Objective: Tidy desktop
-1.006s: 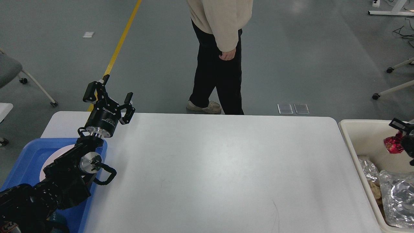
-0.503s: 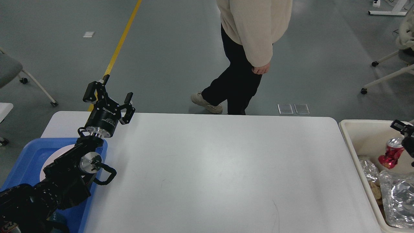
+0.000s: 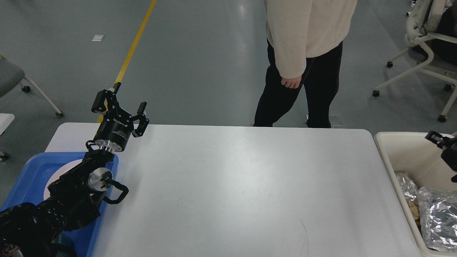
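Our left gripper [image 3: 121, 106]: fingers spread, empty, above the desktop's [image 3: 235, 192] far-left corner. Desktop runs lengthwise rightward from it, blue tray [image 3: 25, 178] left, cream bin [image 3: 400, 157] right. Right gripper [image 3: 442, 142]: state unreadable, over bin.

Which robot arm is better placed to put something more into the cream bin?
Probably the right: its gripper hangs over the cream bin. The left gripper, open, is far across the desktop by the blue tray.
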Controlling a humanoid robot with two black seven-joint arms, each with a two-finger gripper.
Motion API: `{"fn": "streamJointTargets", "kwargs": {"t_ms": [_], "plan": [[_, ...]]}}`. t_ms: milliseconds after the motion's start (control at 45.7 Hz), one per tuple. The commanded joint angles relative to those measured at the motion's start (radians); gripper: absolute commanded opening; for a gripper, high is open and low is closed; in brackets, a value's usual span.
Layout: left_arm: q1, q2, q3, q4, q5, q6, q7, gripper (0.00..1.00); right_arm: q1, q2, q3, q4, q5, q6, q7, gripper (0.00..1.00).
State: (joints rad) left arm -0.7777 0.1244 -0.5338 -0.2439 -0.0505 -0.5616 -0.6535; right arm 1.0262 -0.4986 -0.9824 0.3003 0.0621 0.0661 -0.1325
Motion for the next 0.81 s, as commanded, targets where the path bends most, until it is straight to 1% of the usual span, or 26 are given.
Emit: {"fn": "streamJointTargets", "kwargs": {"t_ms": [0,66,153,306,328,416,613,700,788], "plan": [[0.000,0.000,0.000,0.000,0.000,0.000,0.000,0.97,0.103,-0.055,-0.002,0.152,0.007,0.017,-0.001,1.00],[0.000,0.000,0.000,0.000,0.000,0.000,0.000,0.97,0.167,-0.109,-0.005,0.249,-0.001,0.052,-0.001,1.00],[0.000,0.000,0.000,0.000,0.000,0.000,0.000,0.97,0.251,-0.158,-0.001,0.325,-0.004,0.119,-0.002,1.00],[0.000,0.000,0.000,0.000,0.000,-0.001,0.000,0.97,0.345,-0.173,0.016,0.347,-0.004,0.233,-0.002,1.00],[0.000,0.000,0.000,0.000,0.000,0.000,0.000,0.97,0.363,-0.175,0.040,0.349,-0.004,0.265,-0.002,1.00],[0.000,0.000,0.000,0.000,0.001,-0.001,0.000,0.97,0.399,-0.176,0.120,0.349,-0.004,0.317,-0.002,1.00],[0.001,0.000,0.000,0.000,0.000,0.000,0.000,0.96,0.508,-0.155,0.330,0.387,-0.004,0.409,-0.010,1.00],[0.000,0.000,0.000,0.000,0.000,0.000,0.000,0.97,0.548,-0.109,0.395,0.413,-0.004,0.411,-0.012,1.00],[0.000,0.000,0.000,0.000,0.001,-0.001,0.000,0.97,0.552,-0.048,0.447,0.396,-0.004,0.396,-0.012,1.00]]}}
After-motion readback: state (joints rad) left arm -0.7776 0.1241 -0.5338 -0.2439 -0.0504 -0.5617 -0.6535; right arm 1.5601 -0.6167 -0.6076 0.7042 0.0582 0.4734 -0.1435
